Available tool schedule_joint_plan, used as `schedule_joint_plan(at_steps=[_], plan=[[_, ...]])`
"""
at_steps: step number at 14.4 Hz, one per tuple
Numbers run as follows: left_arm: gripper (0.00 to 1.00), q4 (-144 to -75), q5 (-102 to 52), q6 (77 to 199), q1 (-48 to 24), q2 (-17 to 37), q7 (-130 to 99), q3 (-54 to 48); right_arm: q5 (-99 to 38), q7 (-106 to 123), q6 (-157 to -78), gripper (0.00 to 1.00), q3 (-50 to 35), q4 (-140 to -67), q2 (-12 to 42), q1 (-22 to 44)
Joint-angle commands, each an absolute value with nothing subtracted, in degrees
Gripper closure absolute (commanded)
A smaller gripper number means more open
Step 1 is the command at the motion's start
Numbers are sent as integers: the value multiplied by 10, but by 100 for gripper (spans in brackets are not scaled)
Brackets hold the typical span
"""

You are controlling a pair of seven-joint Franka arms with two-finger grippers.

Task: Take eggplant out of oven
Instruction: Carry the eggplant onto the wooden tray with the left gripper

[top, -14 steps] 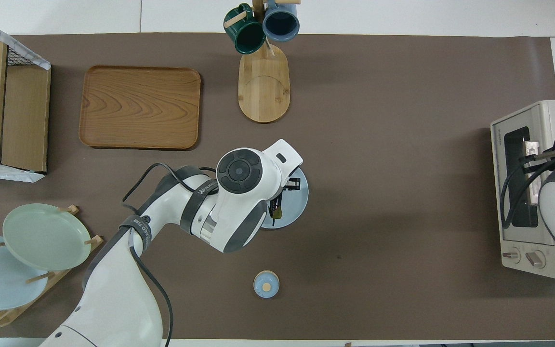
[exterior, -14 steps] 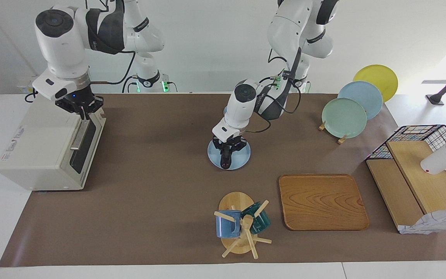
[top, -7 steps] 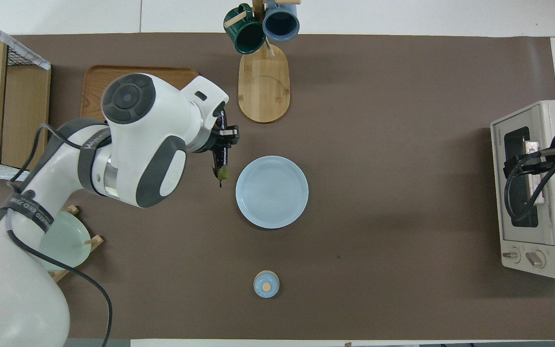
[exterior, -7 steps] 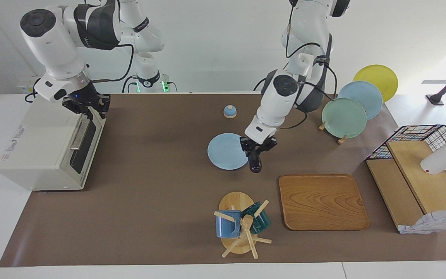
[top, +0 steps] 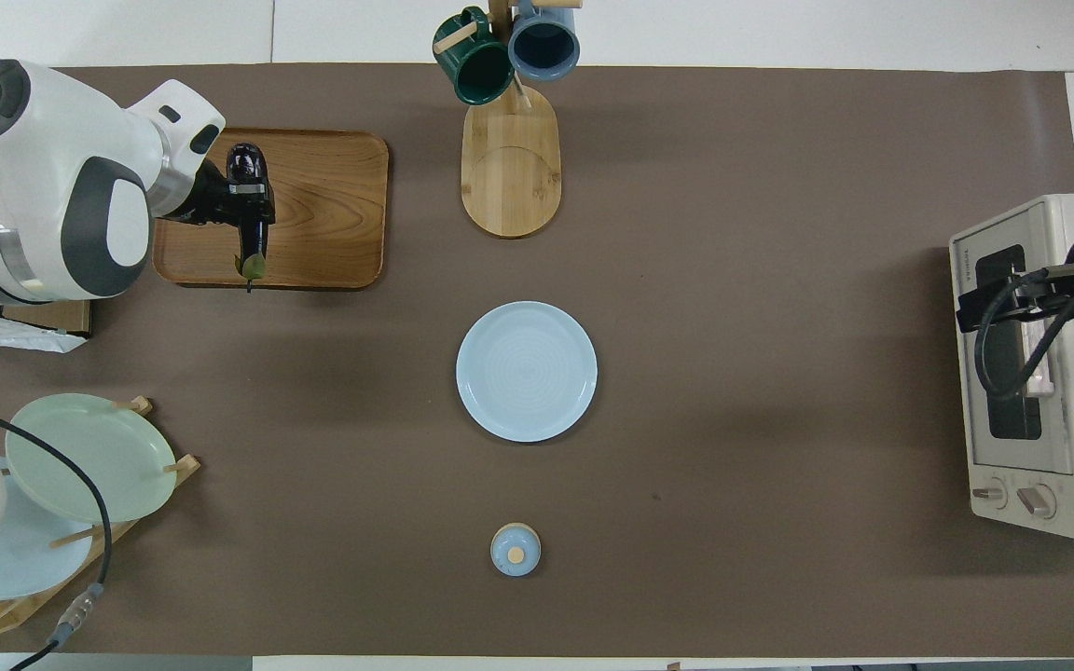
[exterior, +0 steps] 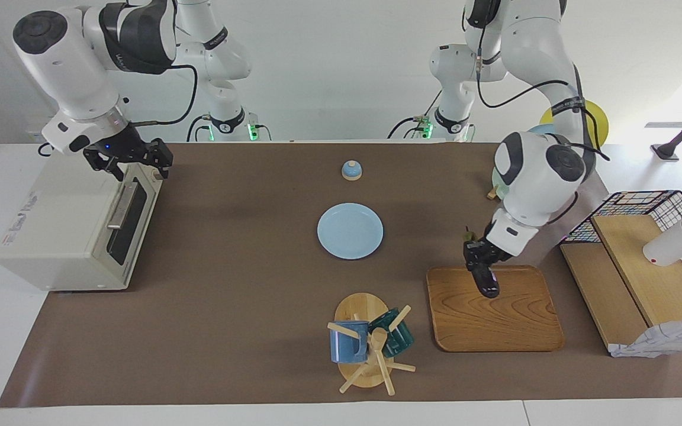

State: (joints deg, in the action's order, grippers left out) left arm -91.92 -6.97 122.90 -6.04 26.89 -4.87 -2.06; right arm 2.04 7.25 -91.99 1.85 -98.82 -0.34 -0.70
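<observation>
The eggplant [exterior: 486, 283] is dark purple with a green stem. My left gripper [exterior: 478, 260] is shut on it and holds it low over the wooden tray [exterior: 495, 319], over the tray's edge nearest the robots. In the overhead view the eggplant [top: 251, 210] and the left gripper [top: 237, 207] are over the tray [top: 323, 205]. The cream-white oven [exterior: 63, 225] stands at the right arm's end of the table with its door shut. My right gripper [exterior: 135, 161] is open above the top edge of the oven door and holds nothing. It also shows in the overhead view [top: 1003, 303] over the oven [top: 1040, 410].
A light blue plate [exterior: 350, 231] lies mid-table, with a small blue knobbed lid [exterior: 351, 170] nearer to the robots. A mug rack [exterior: 367, 343] stands beside the tray. A plate rack [exterior: 524, 183] and a wire basket with wooden boards [exterior: 637, 260] stand at the left arm's end.
My left gripper carried the eggplant from over the blue plate to over the wooden tray. My right gripper rose off the oven door's top edge and its fingers spread.
</observation>
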Motion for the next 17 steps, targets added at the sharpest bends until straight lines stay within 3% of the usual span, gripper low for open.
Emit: schedule_joint_plan(at_steps=[1,7,8,9,10,13,17], plan=[[100,-860,-48,1258,-48,334,-24,-27,20,66,-905,0,43,-972,1,15],[100,-910,-51,1302,-48,323,9,-27,19,66,-911,0,47,-998,-22,12],[90,-912,-51,1301,-48,322,11,-27,19,62,-911,0,48,-998,-22,13],[15,-911,-50,1299,-47,322,11,-27,19,62,-915,0,48,-997,-19,14],[0,-908,-51,1294,-47,322,11,-27,19,63,-913,0,48,-994,-18,15],[0,-890,-51,1252,-44,309,11,-27,18,63,-911,0,49,-992,-21,15],[0,-889,-54,1174,-40,225,-33,-26,11,62,-911,0,49,-991,-29,11]])
